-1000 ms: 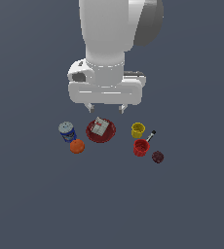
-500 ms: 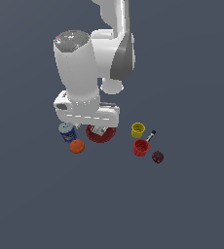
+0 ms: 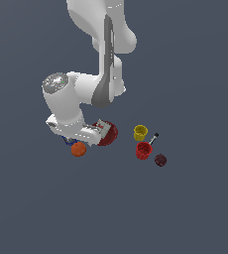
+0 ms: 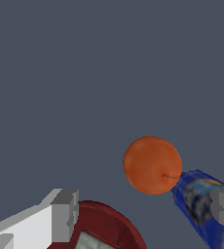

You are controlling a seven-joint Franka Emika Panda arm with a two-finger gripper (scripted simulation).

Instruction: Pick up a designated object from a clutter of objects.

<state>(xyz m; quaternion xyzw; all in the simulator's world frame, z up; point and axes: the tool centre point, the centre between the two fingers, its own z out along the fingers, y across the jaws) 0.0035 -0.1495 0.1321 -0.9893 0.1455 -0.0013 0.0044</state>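
The orange ball (image 3: 78, 149) lies at the exterior view's left end of the clutter, and it shows large in the wrist view (image 4: 152, 165). My gripper (image 3: 78, 137) hangs low, just over and behind it. The wrist view shows the gripper (image 4: 145, 210) open, its two grey fingers (image 4: 65, 215) spread wide with nothing between them. The ball sits beyond the fingertips, not inside them. A blue can (image 4: 201, 204) lies right beside the ball, close to one finger. In the exterior view the can (image 3: 66, 141) is mostly hidden behind my hand.
A dark red plate (image 3: 109, 134) carrying a box (image 3: 102, 128) sits just to the exterior view's right of my hand; its rim (image 4: 109, 219) is near the other finger. Farther right are a yellow cup (image 3: 140, 132), a red cup (image 3: 143, 150), a black marker (image 3: 153, 138) and a maroon ball (image 3: 160, 159).
The arm has swung toward the exterior view's left and come down, from above the plate to just over the orange ball and blue can. The objects have not moved.
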